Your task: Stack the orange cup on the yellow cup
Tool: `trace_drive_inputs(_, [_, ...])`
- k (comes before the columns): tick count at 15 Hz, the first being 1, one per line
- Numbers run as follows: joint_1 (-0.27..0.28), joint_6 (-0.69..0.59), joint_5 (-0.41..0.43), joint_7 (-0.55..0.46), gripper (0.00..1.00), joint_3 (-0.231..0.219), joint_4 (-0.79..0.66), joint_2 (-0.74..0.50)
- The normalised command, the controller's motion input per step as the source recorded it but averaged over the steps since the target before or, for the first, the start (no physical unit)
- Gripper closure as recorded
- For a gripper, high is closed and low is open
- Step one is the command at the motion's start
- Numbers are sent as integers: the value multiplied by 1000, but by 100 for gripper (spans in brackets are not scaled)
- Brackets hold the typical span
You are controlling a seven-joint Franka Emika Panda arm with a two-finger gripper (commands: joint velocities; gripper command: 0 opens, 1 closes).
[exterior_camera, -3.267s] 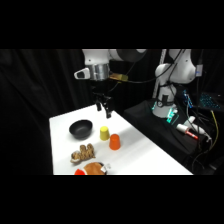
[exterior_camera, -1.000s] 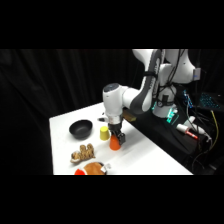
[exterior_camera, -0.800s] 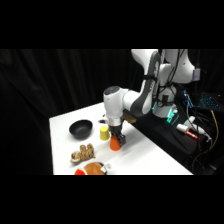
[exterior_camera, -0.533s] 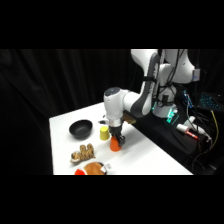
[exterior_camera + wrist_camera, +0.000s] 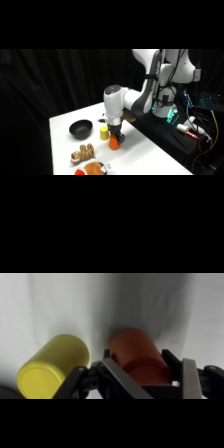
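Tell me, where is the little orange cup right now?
In the side view the orange cup stands on the white table, right beside the yellow cup, with the gripper down around it, fingers either side.

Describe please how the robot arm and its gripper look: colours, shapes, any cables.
The arm is white, built of rounded, bulbous segments with smooth joints, and ends in a white cylindrical wrist. Below it sits the gripper, dark and compact in the side view. In the wrist view its linkage is black with two grey, flat, bar-like fingers. No markings are readable; cables lie near the base.
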Motion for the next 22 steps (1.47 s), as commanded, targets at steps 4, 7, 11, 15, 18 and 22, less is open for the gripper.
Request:
trace_drive_inputs(4, [5,-584,-81,48,47,19,27,-529])
trace_drive_inputs(7, [-92,-418,-58,-10,47,43,126,-288])
trace_drive_inputs(11, [-142,-215,-36,-69,47,13,113,-120])
trace_drive_inputs(15, [-156,-95,23,-138,47,-27,58,-86])
trace_drive_inputs(18, [-140,-32,104,-204,47,-27,44,-95])
trace_drive_inputs(22, [-109,44,190,-250,47,-2,46,-40])
